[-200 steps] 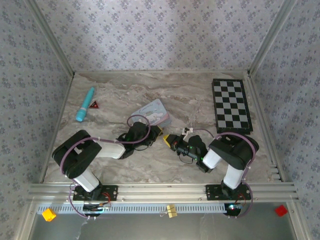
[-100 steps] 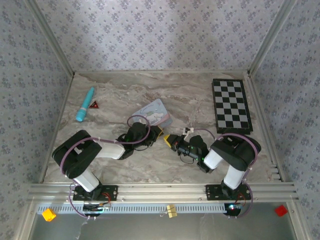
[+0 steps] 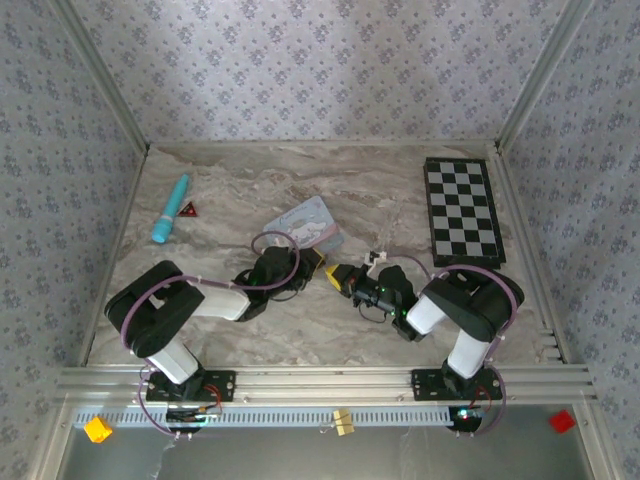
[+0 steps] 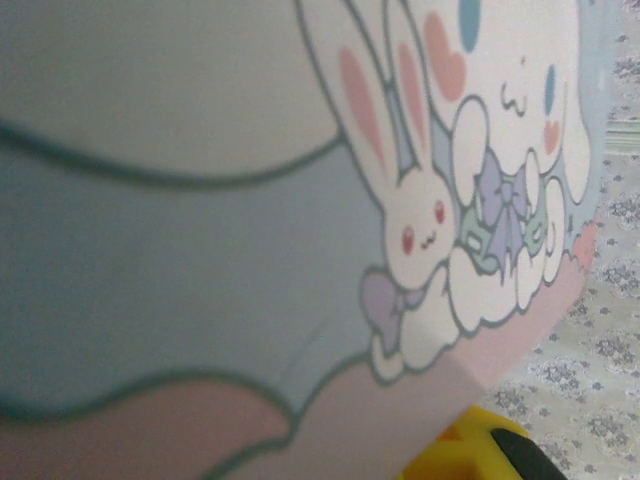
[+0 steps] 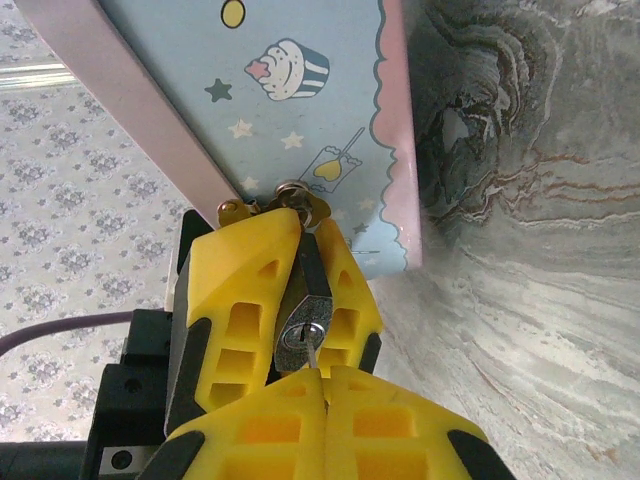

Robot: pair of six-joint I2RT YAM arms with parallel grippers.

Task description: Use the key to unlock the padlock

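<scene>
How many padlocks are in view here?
1. The small dark padlock with a silvery keyhole face is clamped between the yellow fingers of the left gripper, close to the edge of the pale blue cartoon tin. Another could be hidden under the arms.

I'm getting soft, even overhead light on the top camera, with only faint shadows lying on the marble tabletop (image 3: 400,190). My left wrist feed is blurring only the nearer part of the cartoon tin (image 4: 200,250). The right wrist is rendering the padlock (image 5: 300,338) sharply, a dark shadow falling on the marble just beside the tin.
</scene>
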